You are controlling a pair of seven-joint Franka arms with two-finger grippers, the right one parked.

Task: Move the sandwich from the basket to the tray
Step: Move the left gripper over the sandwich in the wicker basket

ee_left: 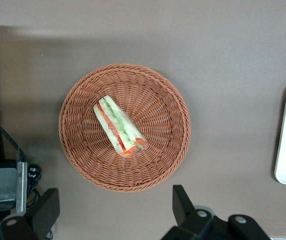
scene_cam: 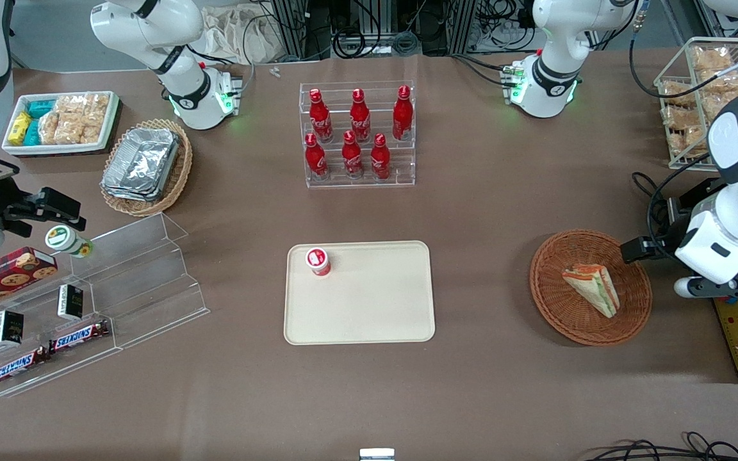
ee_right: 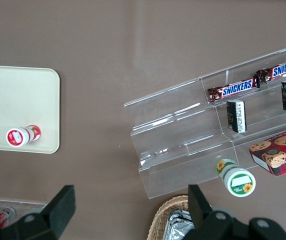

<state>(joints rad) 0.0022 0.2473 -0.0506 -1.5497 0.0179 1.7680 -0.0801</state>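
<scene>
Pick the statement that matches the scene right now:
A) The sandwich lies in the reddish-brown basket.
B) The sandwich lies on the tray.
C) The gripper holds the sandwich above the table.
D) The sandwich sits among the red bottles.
A: the sandwich lies inside the woven basket, while the gripper hangs open above the basket's edge, and the tray holds only a small red-and-white cup.

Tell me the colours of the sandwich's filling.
Green and red-orange layers in the sandwich, clearest in the left wrist view.
</scene>
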